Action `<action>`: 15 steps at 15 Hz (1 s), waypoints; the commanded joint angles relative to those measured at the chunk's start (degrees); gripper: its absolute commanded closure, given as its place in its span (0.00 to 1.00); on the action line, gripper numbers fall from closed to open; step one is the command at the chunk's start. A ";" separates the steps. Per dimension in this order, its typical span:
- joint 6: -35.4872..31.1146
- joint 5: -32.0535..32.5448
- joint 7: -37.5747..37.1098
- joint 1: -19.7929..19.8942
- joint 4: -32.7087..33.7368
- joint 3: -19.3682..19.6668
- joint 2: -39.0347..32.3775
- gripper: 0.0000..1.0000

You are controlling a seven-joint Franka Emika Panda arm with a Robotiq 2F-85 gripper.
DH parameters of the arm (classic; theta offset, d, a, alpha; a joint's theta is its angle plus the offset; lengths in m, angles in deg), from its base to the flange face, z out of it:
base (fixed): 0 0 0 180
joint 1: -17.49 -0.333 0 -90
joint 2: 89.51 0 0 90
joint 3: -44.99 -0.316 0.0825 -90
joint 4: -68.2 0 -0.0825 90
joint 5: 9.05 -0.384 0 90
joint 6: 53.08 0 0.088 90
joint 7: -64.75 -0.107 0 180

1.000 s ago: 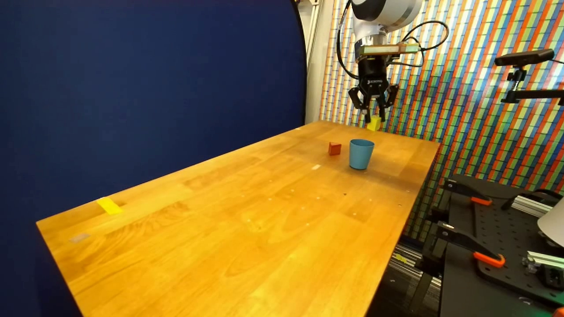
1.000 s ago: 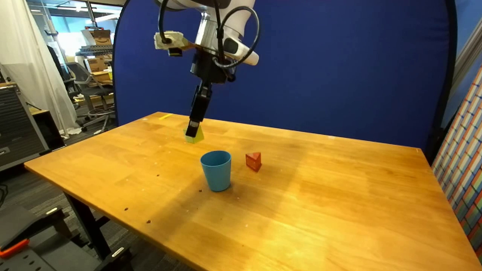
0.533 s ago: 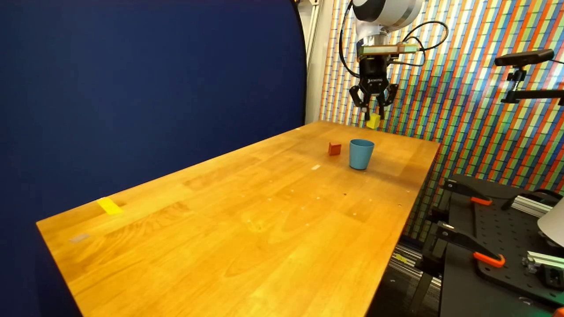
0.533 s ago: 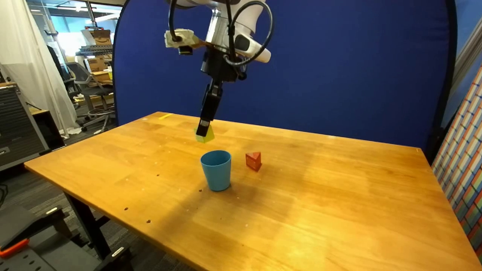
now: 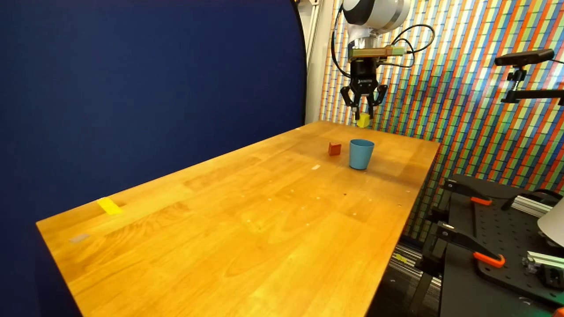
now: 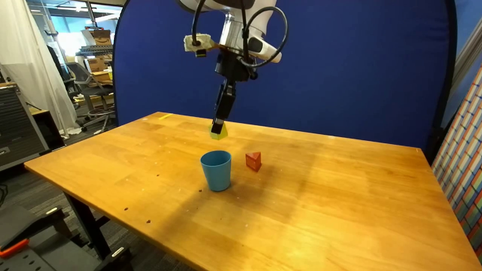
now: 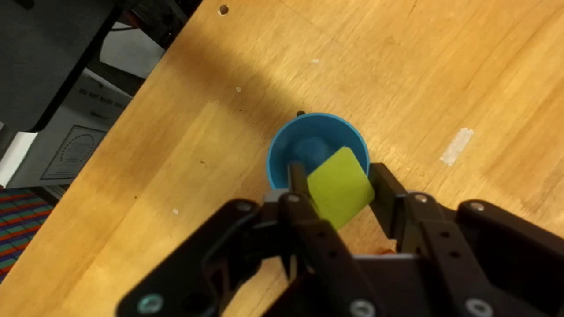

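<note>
The arm (image 5: pixel 382 14) is showing white and black over a silver collar (image 6: pixel 230 33); dark cables (image 6: pixel 286 28) are looping alongside. The mostly black gripper (image 5: pixel 364 115) is bearing white lettering (image 5: pixel 365 81), round screws (image 7: pixel 150 304) dotting it.

1. On the tool (image 5: pixel 364 116), in an exterior view: "ROBOTIQ", small and pale.
2. On a pale carton (image 7: pixel 90 121), in the wrist view: "DO NOT", further words blurred; below, a framed round seal (image 7: pixel 76 149), its lettering unreadable.
3. On a cardboard box (image 6: pixel 101 37): a curved mark.
</note>
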 commanded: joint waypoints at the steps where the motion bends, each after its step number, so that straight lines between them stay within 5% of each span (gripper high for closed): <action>1: 0.79 -2.89 1.34 1.02 2.20 -0.03 -1.76 0.35; 6: 0.27 -5.53 3.56 1.63 0.94 -0.28 -1.36 0.01; 13: 3.20 1.36 12.25 -2.09 -1.23 -2.78 6.07 0.00; 15: 1.63 -0.78 10.39 -1.44 0.34 -2.55 2.42 0.00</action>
